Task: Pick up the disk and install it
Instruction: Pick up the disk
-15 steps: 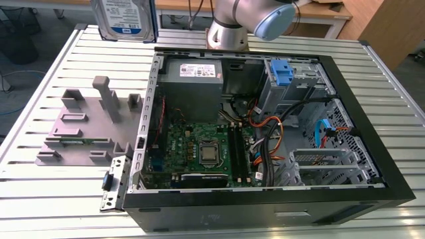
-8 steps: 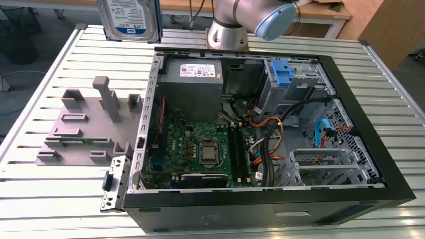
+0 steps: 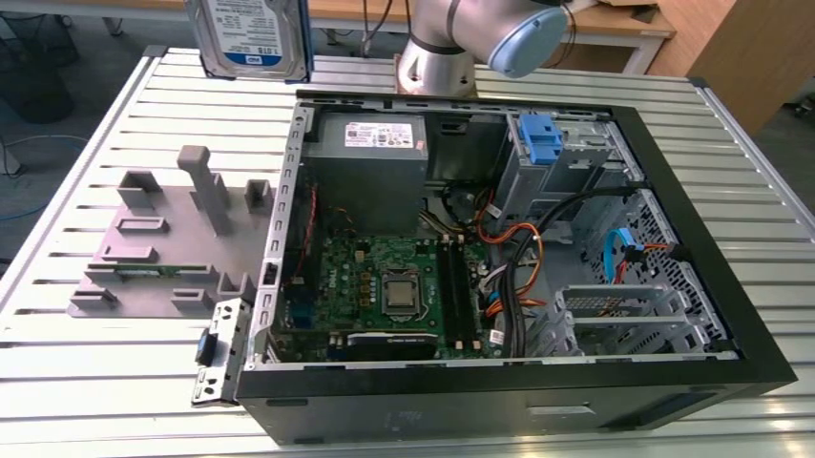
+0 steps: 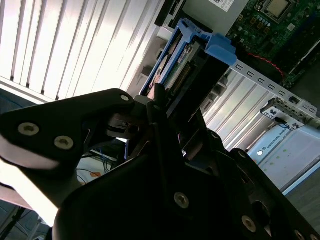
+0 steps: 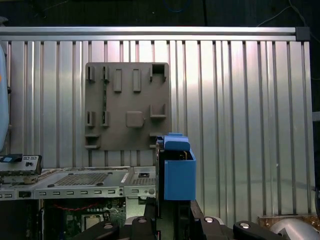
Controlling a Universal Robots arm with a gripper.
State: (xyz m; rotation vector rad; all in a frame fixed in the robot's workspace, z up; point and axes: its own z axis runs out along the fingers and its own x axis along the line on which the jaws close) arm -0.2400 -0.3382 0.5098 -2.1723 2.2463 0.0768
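Above the far edge of the worktop [image 3: 102, 382], you see the disk [image 3: 248, 33] held upright in the air, its label facing the exterior view. The tool [image 4: 167, 102] is closed on one end of it, so its long axis runs straight out from the tool. The open case [image 3: 510, 391] lies lower, toward the exterior view's right.

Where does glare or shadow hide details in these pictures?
Second wrist view: strong glare washes out the ribbed table, and the gripper holding the disk is almost a black silhouette. First wrist view: a bright reflection runs down the table's middle slats. Exterior view: light is even, but the computer case is shaded inside.
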